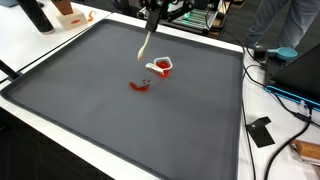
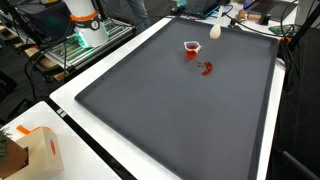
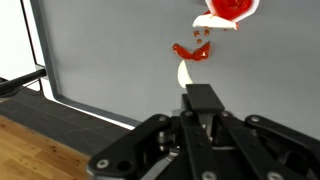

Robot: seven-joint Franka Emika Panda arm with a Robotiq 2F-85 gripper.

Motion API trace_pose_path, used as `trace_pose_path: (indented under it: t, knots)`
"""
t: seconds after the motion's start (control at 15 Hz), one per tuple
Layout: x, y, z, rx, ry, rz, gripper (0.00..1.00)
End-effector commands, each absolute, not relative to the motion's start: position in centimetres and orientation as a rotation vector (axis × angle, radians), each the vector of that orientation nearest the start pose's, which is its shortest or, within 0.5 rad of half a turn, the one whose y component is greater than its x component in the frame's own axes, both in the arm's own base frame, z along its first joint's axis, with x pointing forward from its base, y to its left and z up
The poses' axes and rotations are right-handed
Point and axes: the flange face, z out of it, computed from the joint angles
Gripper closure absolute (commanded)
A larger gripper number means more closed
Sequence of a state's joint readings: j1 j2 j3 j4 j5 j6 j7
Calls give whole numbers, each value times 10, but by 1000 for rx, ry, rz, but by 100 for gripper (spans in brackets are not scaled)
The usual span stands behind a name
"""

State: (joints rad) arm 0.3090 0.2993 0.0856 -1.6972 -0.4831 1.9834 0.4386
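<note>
The dark grey mat [image 1: 90, 115] is covering nearly the whole table [image 1: 285, 125], and its smooth, stiff face looks likely to be letting a dragged edge slide rather than snagging it, but a low pass could still be jolting whatever is sitting on it. The gripper [image 1: 152, 20] is hanging over the far half of the mat with its fingers [image 3: 210, 100] pressed together on the handle of a cream spoon [image 1: 146, 45], whose bowl end is pointing down at the mat. The grip is sitting at the very end of a long, thin handle, so any sideways push at the tip could be twisting the spoon in the pads or levering it out. The small white cup [image 1: 162, 67] is standing at about four o'clock from the spoon's tip in an exterior view, close by, and it looks light enough that a nudge could be tipping it and spilling its red contents. The red pieces [image 1: 139, 86] are lying loose on the mat at about seven o'clock from the cup, and a scoop could be scattering them. In the wrist view the cup is being cut off at twelve o'clock by the frame edge. The handle is disappearing between the fingers, so how much of it they are pinching cannot be told. The spoon's height above the mat is also hard to judge.
</note>
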Motion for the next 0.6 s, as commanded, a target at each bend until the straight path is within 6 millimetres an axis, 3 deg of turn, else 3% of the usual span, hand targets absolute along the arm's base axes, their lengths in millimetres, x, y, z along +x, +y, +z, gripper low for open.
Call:
trace_pose_path:
  t: [0.0,0.53]
  knots:
    - [601,237,401,-3599,-325,-404,97]
    - [597,266,348,-3722,-469,-624,97]
